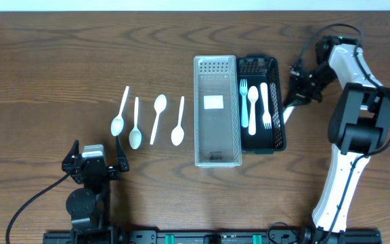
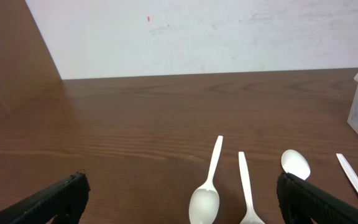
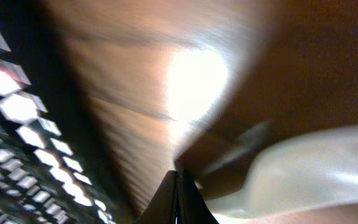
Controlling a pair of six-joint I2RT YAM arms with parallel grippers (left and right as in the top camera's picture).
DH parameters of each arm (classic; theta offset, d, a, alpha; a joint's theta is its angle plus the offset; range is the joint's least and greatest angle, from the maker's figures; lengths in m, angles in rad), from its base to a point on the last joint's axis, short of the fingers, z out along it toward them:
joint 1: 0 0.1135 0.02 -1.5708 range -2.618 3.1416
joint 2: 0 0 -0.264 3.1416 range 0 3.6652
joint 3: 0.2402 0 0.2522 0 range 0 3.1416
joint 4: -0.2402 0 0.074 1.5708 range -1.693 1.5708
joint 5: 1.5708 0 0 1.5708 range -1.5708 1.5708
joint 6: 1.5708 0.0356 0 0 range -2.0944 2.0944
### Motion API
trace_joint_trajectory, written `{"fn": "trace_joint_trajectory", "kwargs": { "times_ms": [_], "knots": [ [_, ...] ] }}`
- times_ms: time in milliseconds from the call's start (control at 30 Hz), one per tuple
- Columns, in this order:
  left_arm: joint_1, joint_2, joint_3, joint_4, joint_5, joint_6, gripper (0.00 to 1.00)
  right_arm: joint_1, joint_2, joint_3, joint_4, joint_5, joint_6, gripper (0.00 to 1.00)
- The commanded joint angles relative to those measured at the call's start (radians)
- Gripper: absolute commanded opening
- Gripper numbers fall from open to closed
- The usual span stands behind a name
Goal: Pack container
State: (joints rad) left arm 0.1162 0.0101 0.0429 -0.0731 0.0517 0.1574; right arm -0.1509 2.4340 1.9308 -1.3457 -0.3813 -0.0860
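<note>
At right, black tray [image 1: 281,132] holds three utensils [image 1: 252,108] | four spoons [image 1: 147,122] lie left of empty clear bin [image 1: 217,163], unpacked | right gripper [image 1: 296,89] beside tray at white utensil [image 1: 288,114], grip: cannot tell | left gripper [image 1: 97,157] released, near left.

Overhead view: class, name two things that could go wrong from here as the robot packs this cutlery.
1. The right gripper works close beside the black plastic basket, so it may shove it.
2. A white plastic utensil lies outside that basket, by the gripper. Whether it is held is unclear, so it might drop or stay behind.
</note>
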Motion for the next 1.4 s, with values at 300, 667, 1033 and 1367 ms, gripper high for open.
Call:
{"fn": "trace_joint_trajectory", "kwargs": {
  "times_ms": [300, 667, 1033, 1367],
  "knots": [
    [0.003, -0.006, -0.029, -0.014, 0.000, 0.010, 0.98, -0.164, 0.029, 0.072, -0.060, 0.354, 0.080, 0.02],
    [0.003, -0.006, -0.029, -0.014, 0.000, 0.010, 0.98, -0.146, -0.034, 0.559, -0.353, 0.285, -0.154, 0.99],
    [0.003, -0.006, -0.029, -0.014, 0.000, 0.010, 0.98, -0.114, -0.153, 0.569, -0.352, 0.114, -0.497, 0.99],
    [0.003, -0.006, -0.029, -0.014, 0.000, 0.010, 0.98, -0.106, -0.153, 0.567, -0.338, -0.019, 0.053, 0.99]
  ]
}}
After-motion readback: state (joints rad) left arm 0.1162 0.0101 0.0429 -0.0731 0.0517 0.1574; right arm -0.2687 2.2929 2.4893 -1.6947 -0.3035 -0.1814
